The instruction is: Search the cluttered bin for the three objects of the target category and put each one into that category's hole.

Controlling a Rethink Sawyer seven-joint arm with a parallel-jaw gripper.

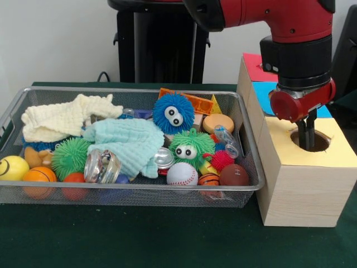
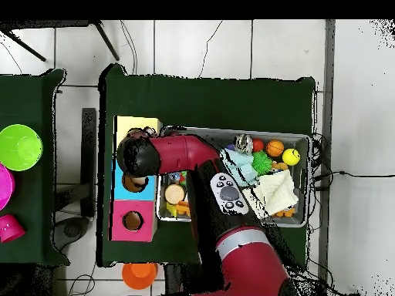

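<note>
The wire mesh bin [image 1: 134, 90] holds mixed toys and cloths; it also shows in the overhead view [image 2: 302, 140]. No printed ruffled cloth bundle shows in either view. The pale wooden box [image 1: 304, 190] stands right of the bin, with the yellow-ringed hole [image 1: 319, 143] on its near end. My gripper [image 1: 306, 137] hangs slightly tilted over that hole, its fingertips dipping into the opening. The fingers stand close together with nothing visible between them. In the overhead view the arm's wrist [image 2: 139, 156] covers the gripper and the hole, leaving only yellow card [image 2: 139, 125] showing.
In the bin lie a cream cloth [image 1: 61, 120], a mint cloth [image 1: 131, 142], a blue fuzzy ball with eyes [image 1: 173, 113], a green one [image 1: 191, 146] and several small balls. The blue-ringed hole [image 2: 135, 183] and red-ringed hole [image 2: 133, 220] lie beside the yellow one.
</note>
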